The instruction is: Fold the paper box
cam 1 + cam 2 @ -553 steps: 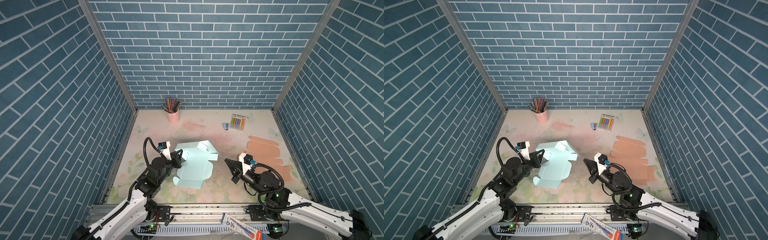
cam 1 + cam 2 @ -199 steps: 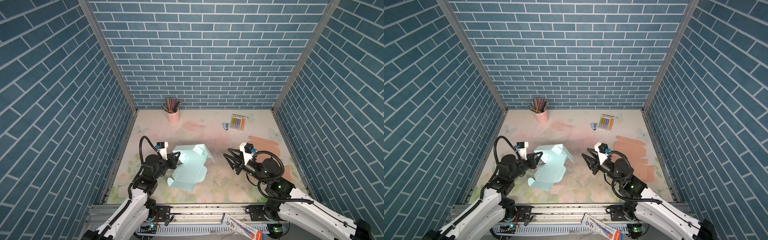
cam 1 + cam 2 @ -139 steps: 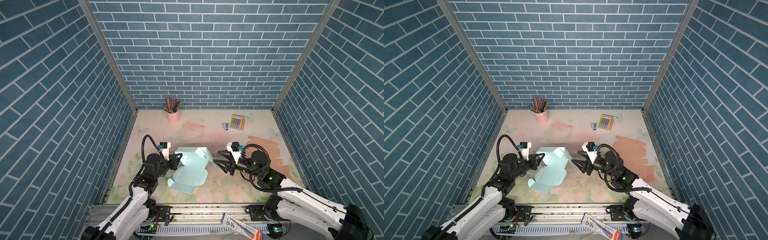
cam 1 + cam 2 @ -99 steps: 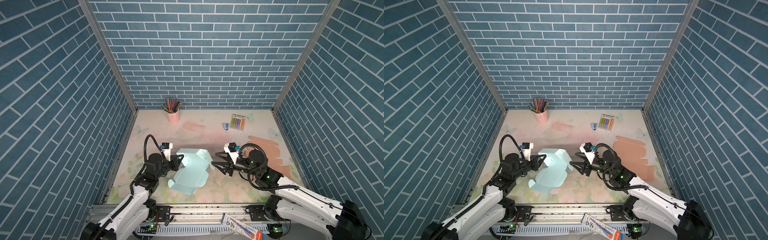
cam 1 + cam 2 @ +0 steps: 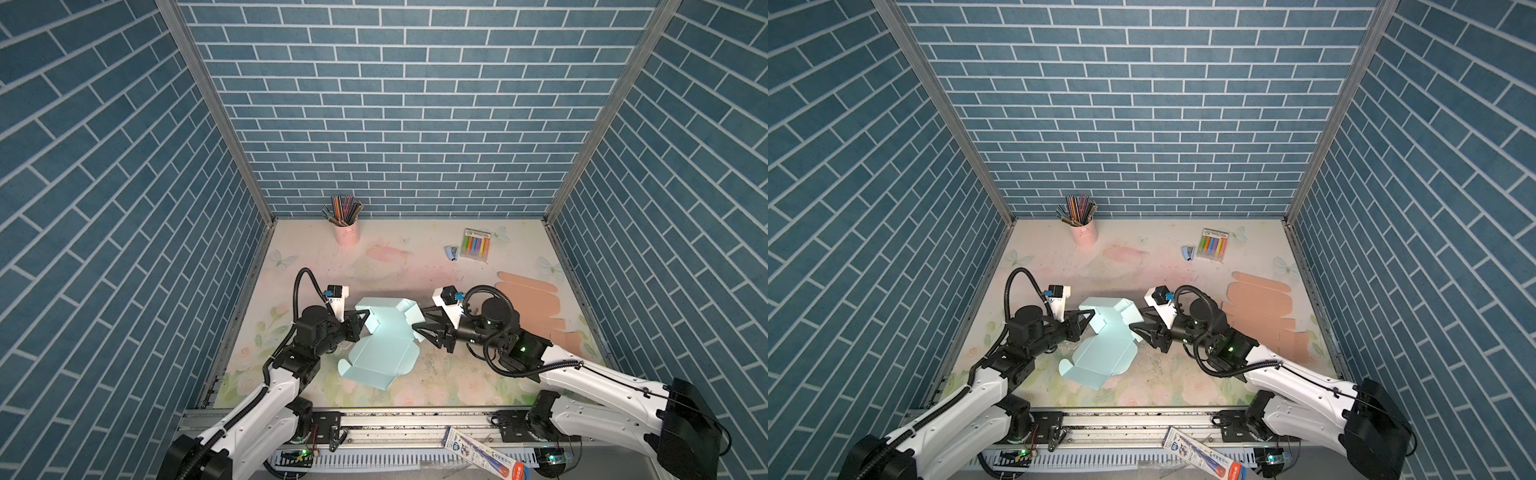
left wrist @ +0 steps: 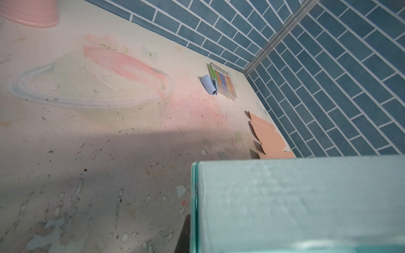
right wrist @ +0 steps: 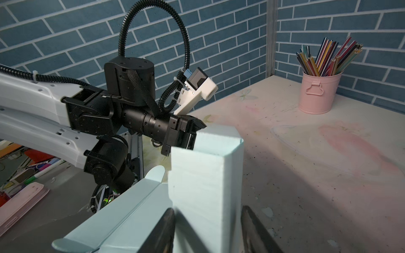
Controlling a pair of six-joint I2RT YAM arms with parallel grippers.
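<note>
Near the front of the surface (image 5: 415, 266), between the two arms, lies the pale blue paper box (image 5: 386, 353). Its near part is flat and its far end is folded upright. The left gripper (image 5: 362, 321) is closed tight on the top edge of that upright wall. The right gripper (image 5: 419, 326) is half spread, with its fingers (image 7: 166, 230) on both sides of the raised corner, not clamping it.

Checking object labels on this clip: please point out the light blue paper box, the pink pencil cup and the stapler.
light blue paper box (image 5: 384, 355): in a top view, on its wide flat panel.
pink pencil cup (image 5: 347, 235): in a top view, on its side wall.
stapler (image 6: 208, 85): left wrist view, on its top cover.
</note>
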